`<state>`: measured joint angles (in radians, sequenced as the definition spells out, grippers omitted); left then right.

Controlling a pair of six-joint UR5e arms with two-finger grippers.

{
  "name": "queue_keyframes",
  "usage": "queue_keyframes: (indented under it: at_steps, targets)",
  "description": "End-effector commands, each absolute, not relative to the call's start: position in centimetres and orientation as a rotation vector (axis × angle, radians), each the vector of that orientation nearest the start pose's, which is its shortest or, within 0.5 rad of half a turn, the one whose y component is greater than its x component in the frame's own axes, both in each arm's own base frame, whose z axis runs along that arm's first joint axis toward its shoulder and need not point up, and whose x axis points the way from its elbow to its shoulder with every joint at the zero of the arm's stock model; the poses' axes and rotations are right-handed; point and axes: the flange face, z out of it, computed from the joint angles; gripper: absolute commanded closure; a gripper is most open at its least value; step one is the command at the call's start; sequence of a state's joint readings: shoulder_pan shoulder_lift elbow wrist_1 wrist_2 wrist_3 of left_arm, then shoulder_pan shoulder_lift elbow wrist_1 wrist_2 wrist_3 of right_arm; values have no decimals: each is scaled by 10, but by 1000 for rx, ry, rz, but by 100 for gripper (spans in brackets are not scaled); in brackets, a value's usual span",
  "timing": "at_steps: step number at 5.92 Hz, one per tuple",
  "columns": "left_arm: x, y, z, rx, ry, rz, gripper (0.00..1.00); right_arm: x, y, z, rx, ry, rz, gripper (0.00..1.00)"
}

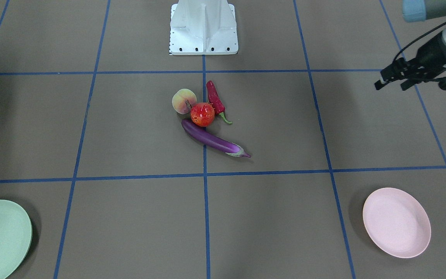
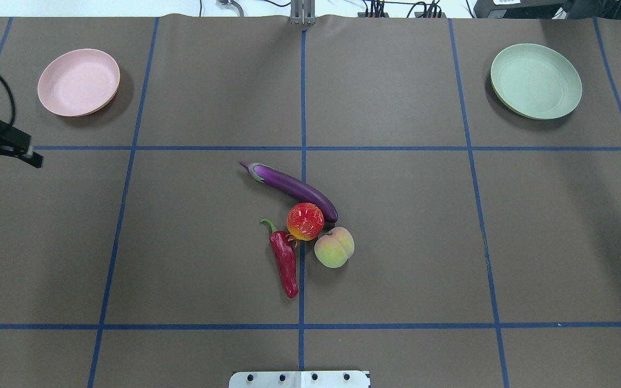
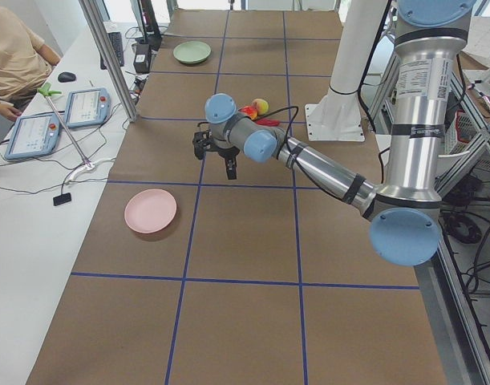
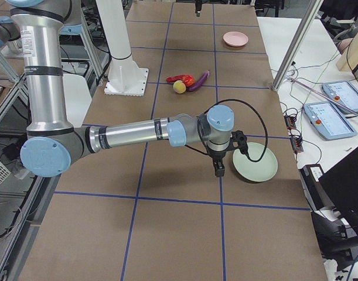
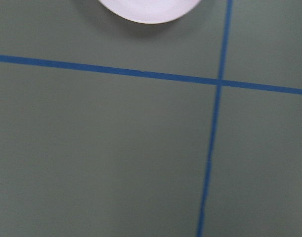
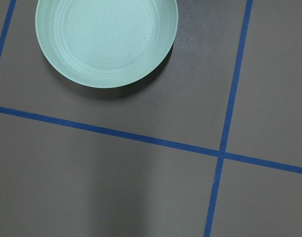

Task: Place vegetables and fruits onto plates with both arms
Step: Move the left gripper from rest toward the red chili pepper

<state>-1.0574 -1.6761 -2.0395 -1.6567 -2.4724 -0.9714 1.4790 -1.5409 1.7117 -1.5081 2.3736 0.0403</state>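
The purple eggplant point(image 1: 211, 140), red pomegranate point(image 1: 202, 114), yellow-pink peach point(image 1: 183, 100) and dark-red chili point(image 1: 215, 99) lie touching in a cluster at the table's middle point(image 2: 305, 221). The pink plate point(image 2: 78, 82) sits far left, the mint green plate point(image 2: 536, 81) far right; both hold nothing. My left gripper point(image 2: 14, 167) is open and empty, hovering at the left edge near the pink plate point(image 5: 148, 10). My right gripper point(image 4: 218, 171) hangs beside the green plate point(image 4: 256, 162), open. The right wrist view shows the green plate point(image 6: 106, 39).
The white base block point(image 1: 203, 29) stands at the robot's edge, behind the cluster. Blue tape lines grid the brown table. A side table with control pendants point(image 3: 34, 132), cables and an operator point(image 3: 12, 52) runs along the far edge beyond the plates.
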Motion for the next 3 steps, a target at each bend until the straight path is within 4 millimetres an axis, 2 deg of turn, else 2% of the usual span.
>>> queue_keyframes:
  at_steps: [1,2,3]
  targets:
    - [319,-422,259,-203,1063,-177,0,11,-503,576,177,-862,-149,0]
    - [394,-388,242,-159,1017,-153,0,8,-500,576,165,-903,-154,0]
    - [464,-388,215,-141,967,-157,0,3,-498,575,162,-913,-163,0]
